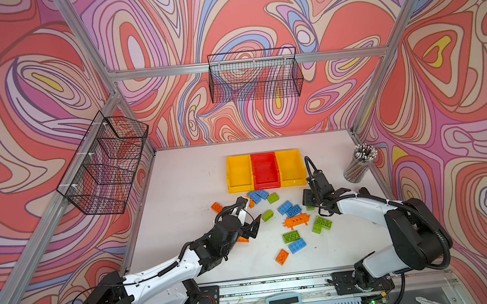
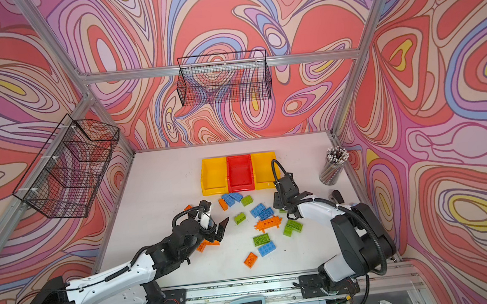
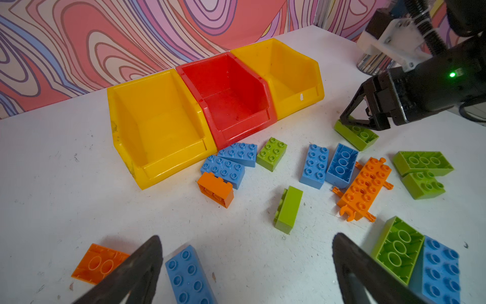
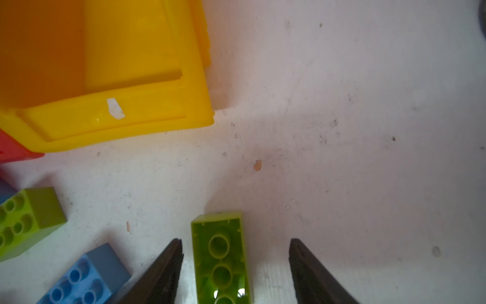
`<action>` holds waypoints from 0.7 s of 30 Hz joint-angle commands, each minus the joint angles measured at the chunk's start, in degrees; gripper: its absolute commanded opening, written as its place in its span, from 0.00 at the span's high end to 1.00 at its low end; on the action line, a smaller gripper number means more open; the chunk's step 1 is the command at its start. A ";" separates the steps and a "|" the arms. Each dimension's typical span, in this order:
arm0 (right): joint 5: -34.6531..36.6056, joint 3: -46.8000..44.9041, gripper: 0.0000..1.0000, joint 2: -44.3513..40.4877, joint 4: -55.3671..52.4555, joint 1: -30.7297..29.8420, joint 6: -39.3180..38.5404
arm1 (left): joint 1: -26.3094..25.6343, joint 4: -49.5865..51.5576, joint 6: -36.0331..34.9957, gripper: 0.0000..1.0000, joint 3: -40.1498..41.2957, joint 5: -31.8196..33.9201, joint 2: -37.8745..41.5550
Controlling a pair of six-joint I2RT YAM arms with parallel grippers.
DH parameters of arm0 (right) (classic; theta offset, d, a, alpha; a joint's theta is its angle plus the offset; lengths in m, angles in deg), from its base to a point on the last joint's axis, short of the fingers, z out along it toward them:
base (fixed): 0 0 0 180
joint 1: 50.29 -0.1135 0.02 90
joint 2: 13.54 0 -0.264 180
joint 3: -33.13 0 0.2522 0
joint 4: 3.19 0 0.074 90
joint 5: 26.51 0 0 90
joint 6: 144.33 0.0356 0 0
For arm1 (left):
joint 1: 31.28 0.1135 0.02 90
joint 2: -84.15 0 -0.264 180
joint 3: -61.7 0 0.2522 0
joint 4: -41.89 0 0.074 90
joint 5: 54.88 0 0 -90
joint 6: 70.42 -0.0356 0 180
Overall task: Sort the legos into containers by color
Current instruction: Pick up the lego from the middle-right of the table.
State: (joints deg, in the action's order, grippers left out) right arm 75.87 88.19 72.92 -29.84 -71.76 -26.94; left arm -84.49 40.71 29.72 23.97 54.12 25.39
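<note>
- All three bins [image 1: 266, 184] are empty; every brick [image 1: 297, 245] lies on the table [image 1: 179, 195].
- Right gripper [image 4: 236, 240] is open, straddling a green brick [image 4: 221, 258]; left gripper [image 3: 246, 236] is wide open and empty.

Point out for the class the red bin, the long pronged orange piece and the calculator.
red bin [image 1: 265, 173]: in a top view, on its bare floor.
pronged orange piece [image 3: 364, 185]: in the left wrist view, on its studded top, mid-length.
calculator [image 1: 282, 301]: in a top view, on its display.
</note>
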 commanded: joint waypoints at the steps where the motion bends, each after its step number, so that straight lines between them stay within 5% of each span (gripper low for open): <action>1: 1.24 0.91 0.38 2.23 1.03 -0.28 1.06 | 0.12 1.84 0.86 0.00 0.49 1.34 0.71; 11: 1.42 1.97 0.68 3.82 0.43 -0.54 0.89 | 0.12 2.63 0.66 0.00 -0.37 1.56 0.40; 21: 1.73 8.93 0.72 -0.57 -4.71 -0.59 -1.09 | 0.09 4.45 1.52 0.00 -0.98 1.35 1.62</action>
State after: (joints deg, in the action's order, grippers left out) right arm 76.46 93.72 74.25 -32.68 -71.94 -27.22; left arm -84.49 43.46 30.26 23.99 54.71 25.83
